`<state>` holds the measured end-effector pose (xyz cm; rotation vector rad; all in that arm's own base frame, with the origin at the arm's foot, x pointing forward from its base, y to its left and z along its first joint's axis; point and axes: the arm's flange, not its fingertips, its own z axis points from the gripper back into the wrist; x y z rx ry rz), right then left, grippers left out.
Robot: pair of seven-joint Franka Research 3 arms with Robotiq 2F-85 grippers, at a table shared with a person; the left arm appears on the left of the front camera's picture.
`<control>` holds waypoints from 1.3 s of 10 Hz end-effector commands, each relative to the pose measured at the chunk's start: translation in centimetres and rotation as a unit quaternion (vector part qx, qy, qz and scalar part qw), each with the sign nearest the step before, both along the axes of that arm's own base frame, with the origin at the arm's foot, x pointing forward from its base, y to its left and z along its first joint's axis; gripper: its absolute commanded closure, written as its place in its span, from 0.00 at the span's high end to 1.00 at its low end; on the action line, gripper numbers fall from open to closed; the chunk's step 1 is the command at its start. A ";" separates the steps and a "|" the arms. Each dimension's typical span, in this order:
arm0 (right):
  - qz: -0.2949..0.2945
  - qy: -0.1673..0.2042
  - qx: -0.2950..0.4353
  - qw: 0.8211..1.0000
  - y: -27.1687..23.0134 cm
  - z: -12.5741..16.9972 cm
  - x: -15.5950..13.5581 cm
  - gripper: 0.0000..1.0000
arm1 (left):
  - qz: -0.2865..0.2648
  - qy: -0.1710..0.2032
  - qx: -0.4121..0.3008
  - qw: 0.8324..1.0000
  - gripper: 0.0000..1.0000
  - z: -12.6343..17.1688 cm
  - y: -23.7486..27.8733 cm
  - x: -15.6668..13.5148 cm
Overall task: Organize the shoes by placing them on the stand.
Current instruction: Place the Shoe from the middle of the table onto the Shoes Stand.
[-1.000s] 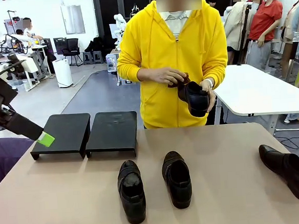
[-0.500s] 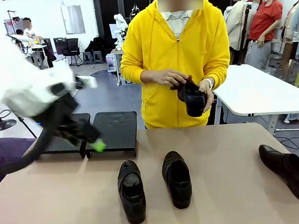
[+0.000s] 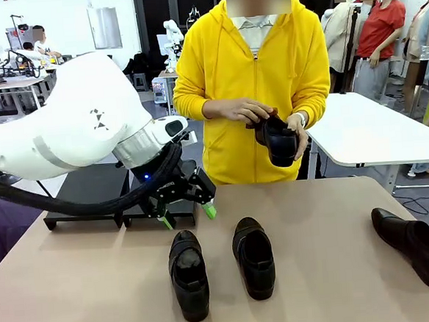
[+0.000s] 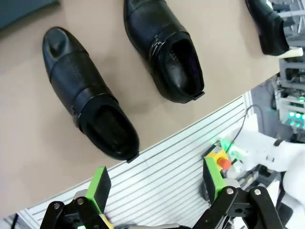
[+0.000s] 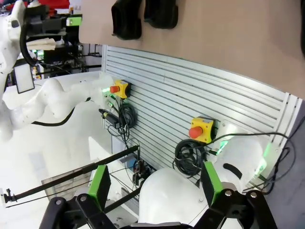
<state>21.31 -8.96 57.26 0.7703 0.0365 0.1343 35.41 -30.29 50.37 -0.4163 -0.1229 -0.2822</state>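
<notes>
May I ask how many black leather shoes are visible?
4: left shoe and middle shoe mid-table, right shoe near the table's right edge, fourth shoe in the person's hands.

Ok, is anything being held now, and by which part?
Both open and empty: left gripper, right gripper. The person's hands hold one shoe, top and side.

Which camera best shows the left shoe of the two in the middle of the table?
The left wrist view: the left middle shoe lies whole, seen from above, toe to heel. The front view also shows it whole, but from a lower angle. The right wrist view catches just its heel end at the top edge.
</notes>
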 end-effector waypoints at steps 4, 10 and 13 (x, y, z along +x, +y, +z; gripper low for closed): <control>-0.003 0.001 0.006 1.000 0.1 0.4 0.1 1.00 | -0.024 0.003 -0.014 1.000 1.00 -0.7 -0.1 0.1; -0.003 0.001 0.006 1.000 0.1 0.4 0.1 1.00 | 0.100 0.030 0.048 0.993 1.00 -9.0 -4.4 0.6; -0.003 0.001 0.006 1.000 0.1 0.4 0.1 1.00 | 0.111 0.045 0.091 0.989 1.00 -12.1 -4.8 0.7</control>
